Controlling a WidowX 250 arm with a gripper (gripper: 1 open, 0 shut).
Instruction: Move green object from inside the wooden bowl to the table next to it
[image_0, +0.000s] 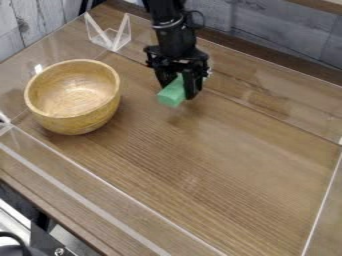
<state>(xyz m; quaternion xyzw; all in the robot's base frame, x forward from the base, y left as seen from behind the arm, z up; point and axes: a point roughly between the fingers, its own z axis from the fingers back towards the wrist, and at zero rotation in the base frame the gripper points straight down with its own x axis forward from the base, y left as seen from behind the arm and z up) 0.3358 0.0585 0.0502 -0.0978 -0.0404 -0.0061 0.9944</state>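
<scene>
No brand, label or writing can be read anywhere. The green object (171, 93) is a small, plain, bright-green bar, tilted, its upper part hidden by the dark claw (171, 78). It is at the claw's tips, over the far half of the brown wood-grain counter (201, 165), right of the round, pale tan wooden bowl (72, 98) and apart from it. The bowl sits near the counter's left edge, its smooth inside in view. The claw's fingers stand partly apart, seemingly with the green object between them; whether it touches the counter is unclear.
</scene>
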